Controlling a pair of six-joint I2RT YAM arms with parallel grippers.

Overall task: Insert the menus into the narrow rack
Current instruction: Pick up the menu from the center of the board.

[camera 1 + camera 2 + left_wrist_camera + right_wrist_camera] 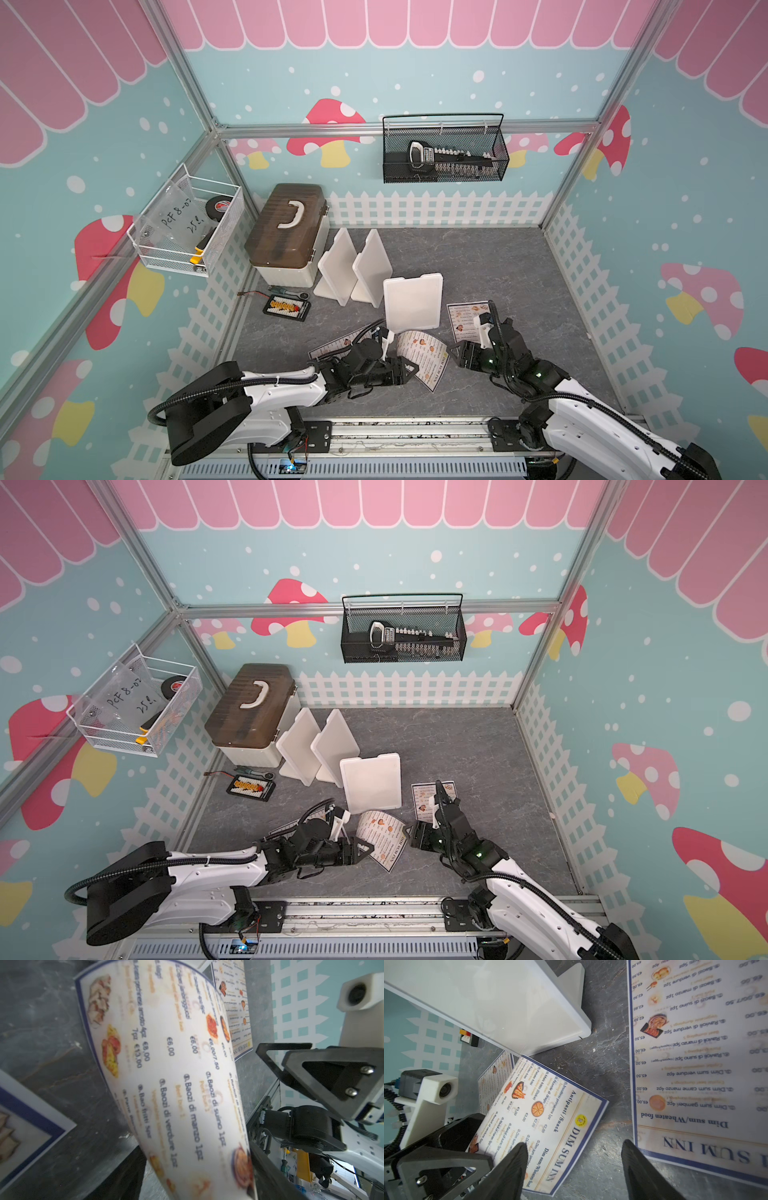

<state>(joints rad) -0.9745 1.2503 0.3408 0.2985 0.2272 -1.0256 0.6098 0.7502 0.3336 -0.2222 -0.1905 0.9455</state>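
One curled menu (422,361) sits between left fingers (409,368); right fingers (512,1167) spread beside it.

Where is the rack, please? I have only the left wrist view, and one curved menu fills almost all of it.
Observer: Probably the white panels. The nearest white panel stands close behind the curved menu, in both top views.
Operator: Are there other panels?
Observer: Yes, two farther white panels stand side by side next to the brown-lidded toolbox.
Operator: Does the right gripper hold something?
Observer: No. The right wrist view shows the right gripper open, with bare grey table between its fingers.
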